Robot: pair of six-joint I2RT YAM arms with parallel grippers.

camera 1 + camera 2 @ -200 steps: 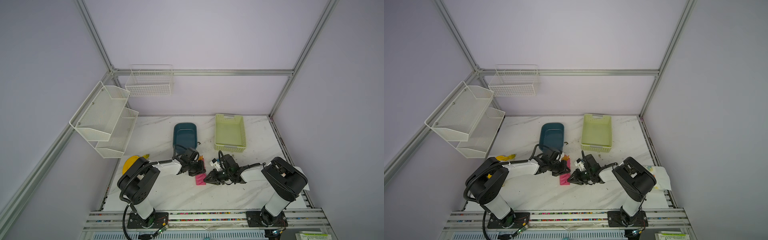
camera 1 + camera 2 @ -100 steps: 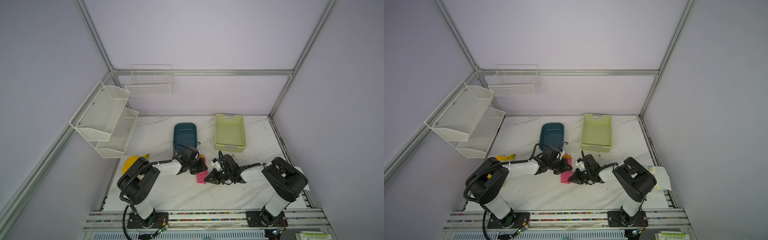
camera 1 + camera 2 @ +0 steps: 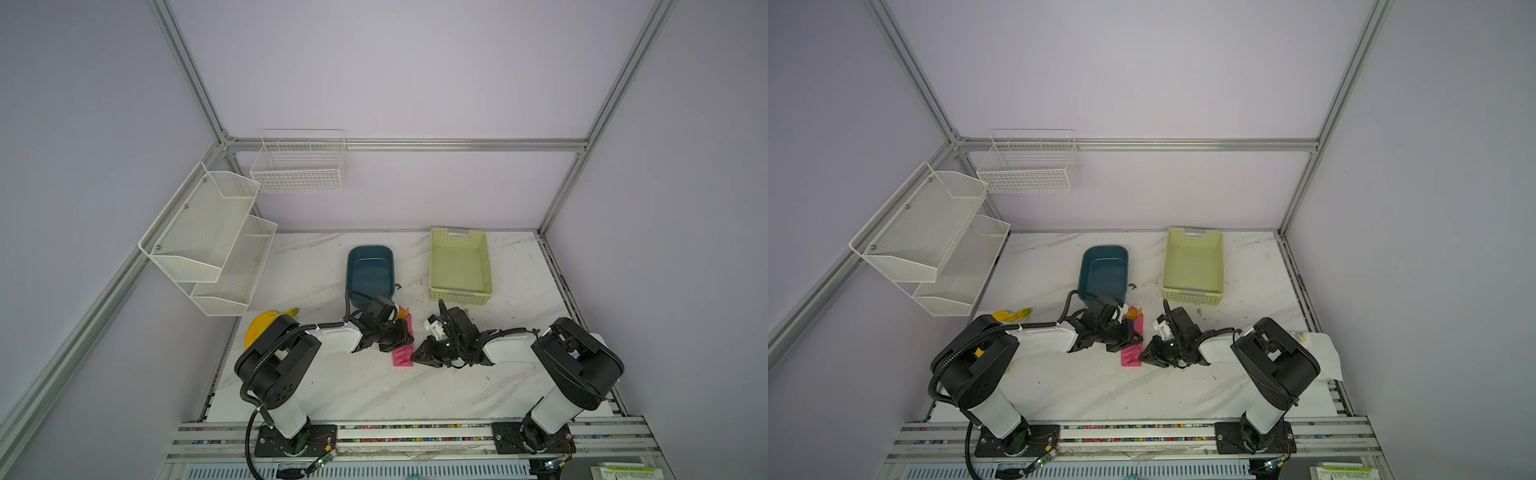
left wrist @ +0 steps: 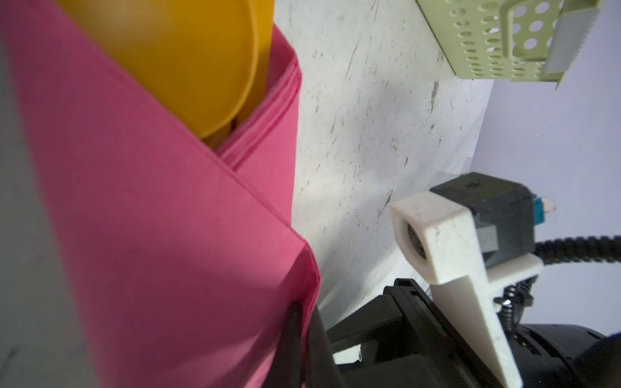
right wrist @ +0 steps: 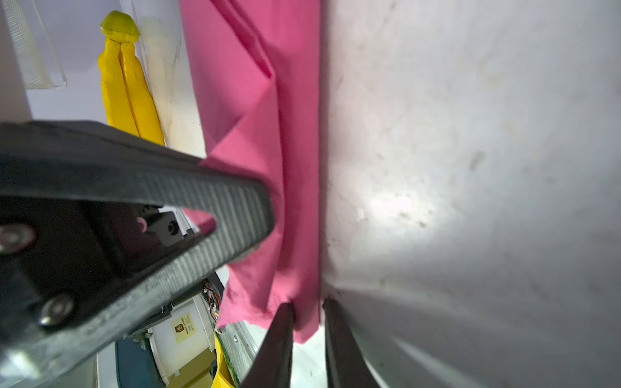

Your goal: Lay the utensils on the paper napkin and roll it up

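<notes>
Well, the paper napkin (image 3: 402,358) is nearly rolled around the utensils (image 4: 188,60); closed left gripper (image 3: 404,338) touches it, right gripper (image 3: 417,356) is part open at the last edge.

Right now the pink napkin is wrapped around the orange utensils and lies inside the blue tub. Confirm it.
Wrong on one count: the blue tub is empty. The pink napkin, wrapped around the orange utensils, lies on the table in front of the tub, between the left claw and the right claw. Both top views show it.
</notes>
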